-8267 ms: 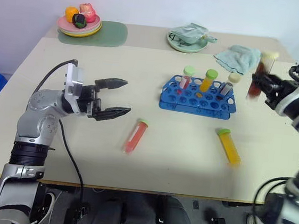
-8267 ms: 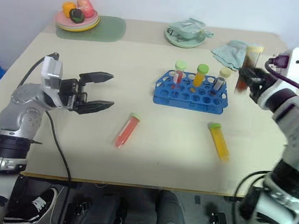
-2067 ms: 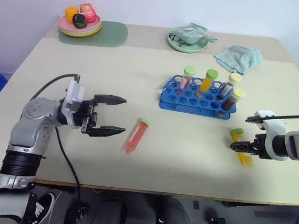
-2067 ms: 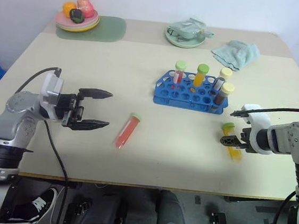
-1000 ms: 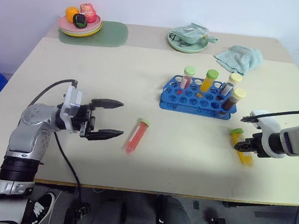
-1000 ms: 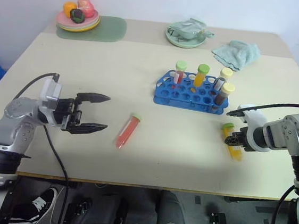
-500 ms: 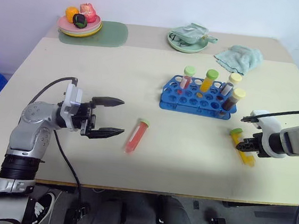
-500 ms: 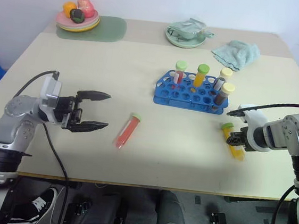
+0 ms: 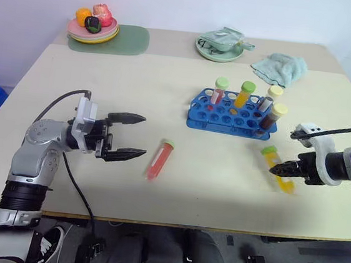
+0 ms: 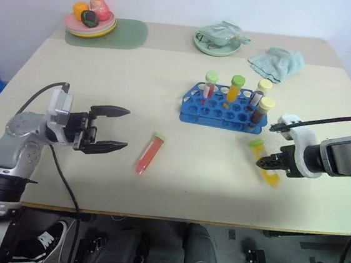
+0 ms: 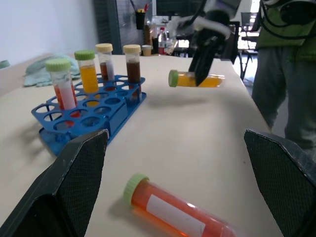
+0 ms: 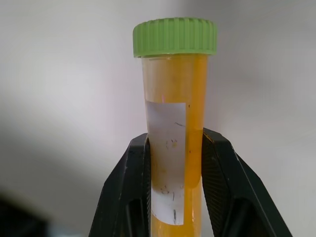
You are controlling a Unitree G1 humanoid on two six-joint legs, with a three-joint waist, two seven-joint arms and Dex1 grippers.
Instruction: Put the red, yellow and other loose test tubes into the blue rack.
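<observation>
My right gripper (image 9: pixel 282 170) is shut on the yellow test tube (image 9: pixel 277 165), a green-capped tube lifted just off the table in front of the blue rack (image 9: pixel 230 116); the wrist view shows its fingers (image 12: pixel 133 185) clamping the yellow tube (image 12: pixel 174 128) at its middle. The rack holds several capped tubes along its far and right side. The red test tube (image 9: pixel 159 159) with a green cap lies flat on the table left of centre. My left gripper (image 9: pixel 136 137) hovers open just left of that red tube (image 11: pixel 175 212), pointing toward it.
A light blue cloth (image 9: pixel 282 67) lies behind the rack. A green plate (image 9: pixel 218 50) with a crumpled cloth sits at the back centre, and a plate of toy fruit (image 9: pixel 93 25) on a green mat at the back left. A person stands beyond the table's right side.
My right gripper closed on the yellow tube and raised it off the table, carrying it left toward the rack. The left arm held still.
</observation>
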